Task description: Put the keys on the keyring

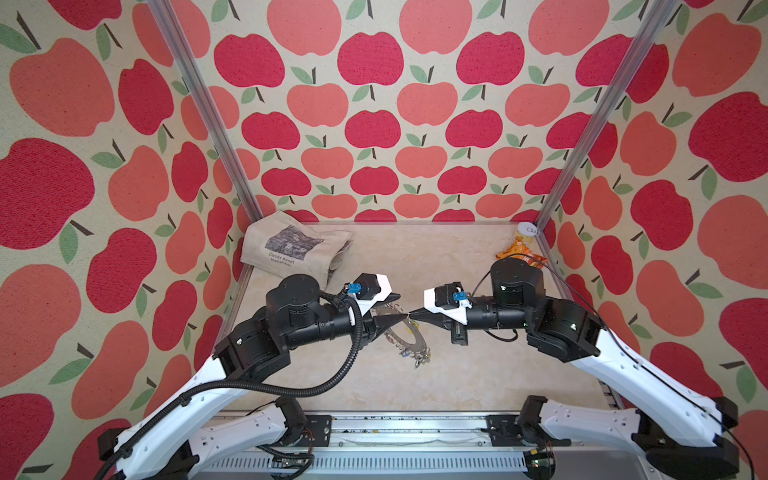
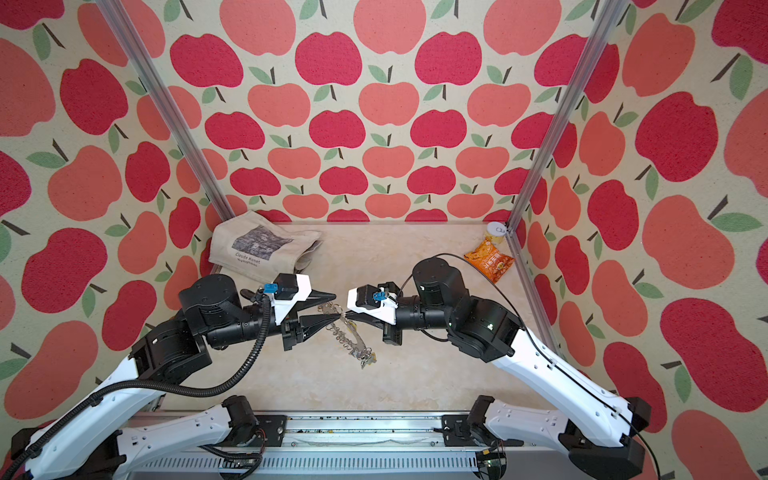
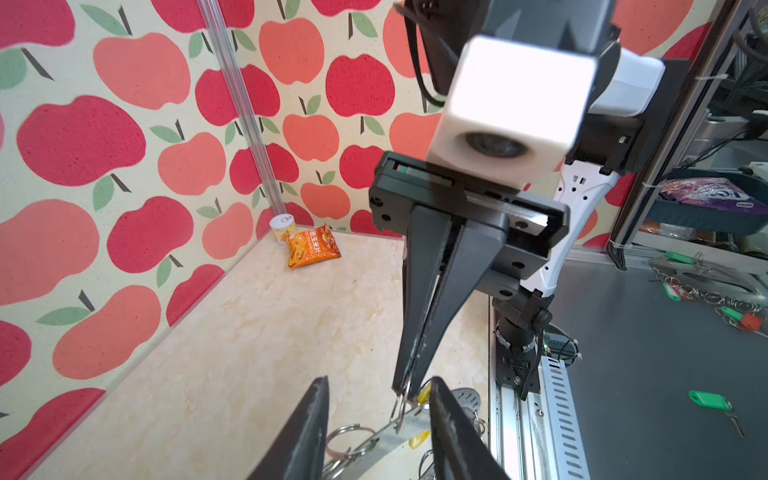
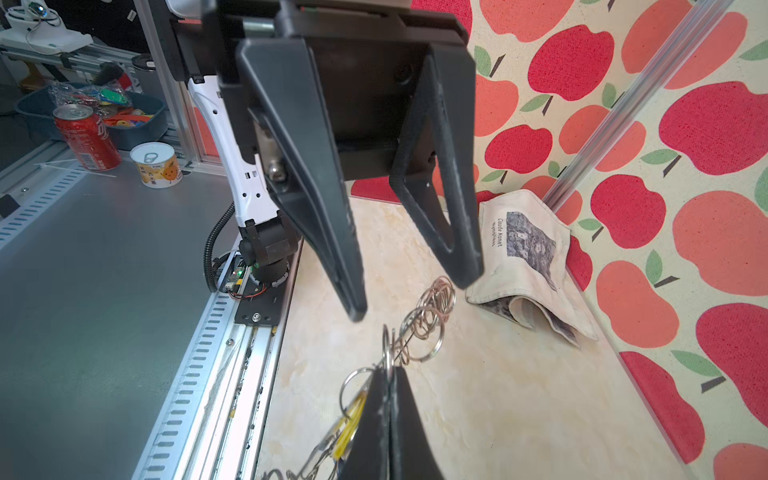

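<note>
**Keyring hangs by one wire loop, second tool waiting open**

The right tool point(image 4: 388, 370) is fully closed, pinching a wire loop point(image 4: 387, 347) on the rim of the keyring point(image 3: 390, 434). The left tool point(image 4: 413, 297) stands open with nothing in it, its fingers on either side of the same rim in the left wrist view. In both top views the keyring sits mid-tabletop point(image 1: 457, 374) between the two tools. Its held end looks raised, and a bunch of keys point(image 2: 365, 357), one with a yellow tag, trails at the low end.

Judged from its look, the grey plate is thin, stiff and smooth metal, light but slippery. The loops swivel freely, so a hold on one lets the plate swing and twist under the dangling keys. The flat rim between two loops seems the steadier place to grip. The loops themselves look springy and would need prising apart.

A folded cloth bag point(image 4: 523, 232) near the back reads "Claude Monet"; the line beneath is too small to make out. An orange snack packet point(image 3: 313, 249) carries characters I cannot read, and the small tin point(image 3: 282, 226) behind it shows no legible name.
</note>
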### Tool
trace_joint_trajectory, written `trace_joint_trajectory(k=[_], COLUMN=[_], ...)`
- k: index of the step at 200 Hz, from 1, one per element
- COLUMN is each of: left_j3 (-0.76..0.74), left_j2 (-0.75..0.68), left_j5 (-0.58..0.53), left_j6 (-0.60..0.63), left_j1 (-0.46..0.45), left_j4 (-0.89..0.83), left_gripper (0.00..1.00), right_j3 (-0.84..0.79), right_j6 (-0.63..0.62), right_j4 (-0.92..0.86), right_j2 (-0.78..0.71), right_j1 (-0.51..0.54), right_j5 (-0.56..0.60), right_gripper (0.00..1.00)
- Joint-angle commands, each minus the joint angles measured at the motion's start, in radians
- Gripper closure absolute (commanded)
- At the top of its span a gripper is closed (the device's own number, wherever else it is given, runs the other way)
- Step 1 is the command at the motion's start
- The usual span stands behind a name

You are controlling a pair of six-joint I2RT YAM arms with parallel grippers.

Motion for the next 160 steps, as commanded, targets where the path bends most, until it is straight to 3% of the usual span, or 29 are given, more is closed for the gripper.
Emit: trace_joint_trajectory(k=[1, 49, 160], left_j3=[0.042, 0.065, 0.096], left_j2=[0.011, 0.025, 0.067], left_j5=[0.018, 0.022, 0.007], left_j6=[0.044, 0.061, 0.108], left_j1=[-0.010, -0.024, -0.052], left_j4=[-0.083, -0.093, -0.127], left_gripper=[0.60, 0.69, 0.74], right_j3=[0.056, 0.084, 0.112], right_j6=[-0.029, -0.041, -0.047], right_j4=[-0.036, -0.069, -0.101], right_j2=[0.003, 0.025, 0.036], right_j1=[0.005, 0.007, 0.017], right_j5=[0.021, 0.026, 0.020], right_gripper=[1.00, 1.00, 1.00])
